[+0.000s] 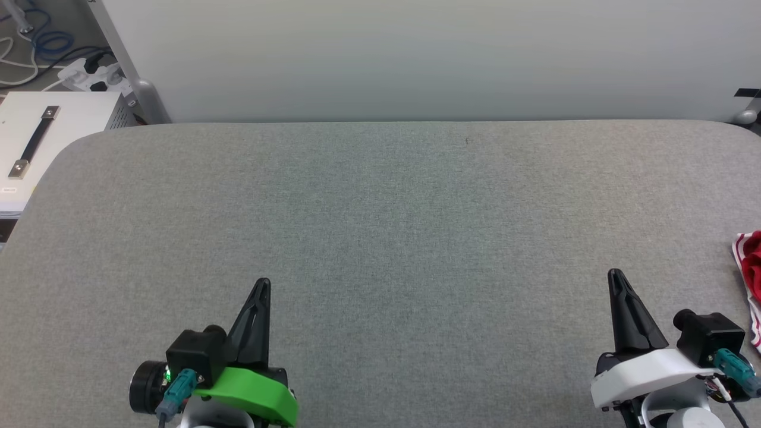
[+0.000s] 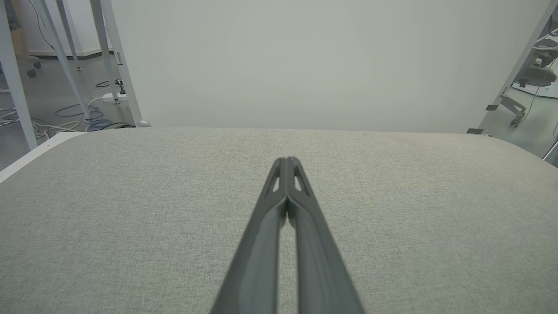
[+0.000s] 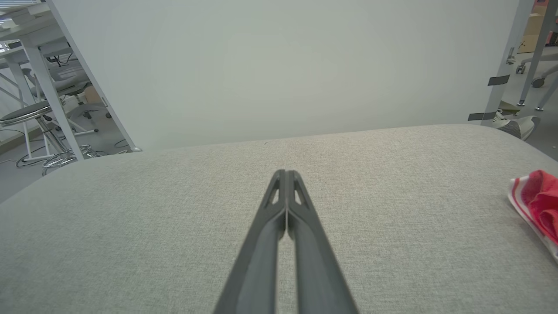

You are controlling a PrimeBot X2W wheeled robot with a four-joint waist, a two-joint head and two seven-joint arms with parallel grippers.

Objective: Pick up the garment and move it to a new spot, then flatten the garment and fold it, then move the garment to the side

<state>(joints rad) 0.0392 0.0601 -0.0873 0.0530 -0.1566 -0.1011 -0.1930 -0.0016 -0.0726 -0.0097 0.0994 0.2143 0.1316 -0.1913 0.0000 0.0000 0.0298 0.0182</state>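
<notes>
Overhead first, from the head view: the grey cloth-covered table (image 1: 380, 226) spreads across the middle. The left gripper (image 1: 260, 291) sits at 7 o'clock and the right gripper (image 1: 616, 280) at 5 o'clock. Each has its two dark fingers pressed together into one point and pinches nothing. The garment (image 1: 751, 267) lies bunched at the 4 o'clock edge of the frame, on the table, apart from the right gripper and cut off by the border. What shows is crumpled red cloth with red-and-white striped trim. At 10 o'clock, off the table's corner, stands a white box (image 1: 71, 119) with a black strap handle (image 1: 34, 141) on its closed top; what it holds cannot be seen. A white power strip (image 1: 89, 76) and cables lie on the floor beyond it.

Next, the left wrist view: the left gripper (image 2: 287, 163) runs up from 6 o'clock, fingers shut tip to tip over bare grey fabric. White frame legs (image 2: 109, 65) and floor cables (image 2: 87, 122) show at 10 o'clock, and an office chair (image 2: 538, 76) at 2 o'clock.

Last, the right wrist view: the right gripper (image 3: 285, 176) is likewise closed and holds nothing. The garment (image 3: 537, 205) sits at 4 o'clock on the table, well off to the side of the fingertips, a red crumpled heap edged with white and red stripes. A stool (image 3: 26, 111) stands at 9 o'clock.
</notes>
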